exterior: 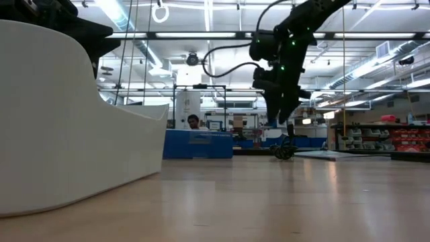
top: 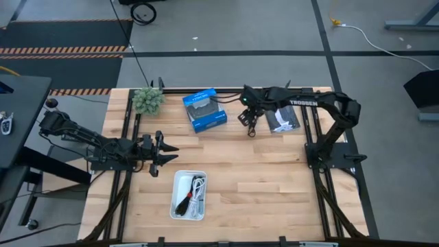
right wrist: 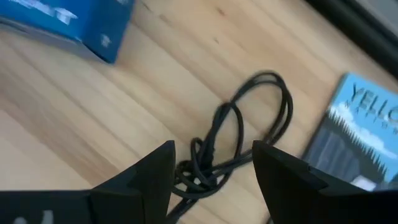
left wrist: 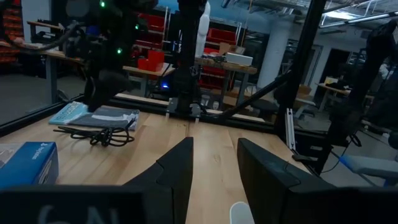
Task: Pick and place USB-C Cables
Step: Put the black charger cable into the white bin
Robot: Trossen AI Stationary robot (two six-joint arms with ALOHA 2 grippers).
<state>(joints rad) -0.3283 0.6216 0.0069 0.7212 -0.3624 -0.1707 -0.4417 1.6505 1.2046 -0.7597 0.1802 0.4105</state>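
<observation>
Right gripper (right wrist: 211, 165), fingers parted, hangs above a black USB-C cable (right wrist: 239, 140) lying loose on the table (top: 274, 178) between the blue box (top: 204, 110) and a dark packet (top: 284, 121); other cables fill the white tray (top: 177, 195); left gripper (top: 166, 155), open, waits beside it

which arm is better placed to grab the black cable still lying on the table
The right. The right gripper hangs open just above the black cable, between the blue box and the dark packet. The left gripper waits open beside the white tray.
</observation>
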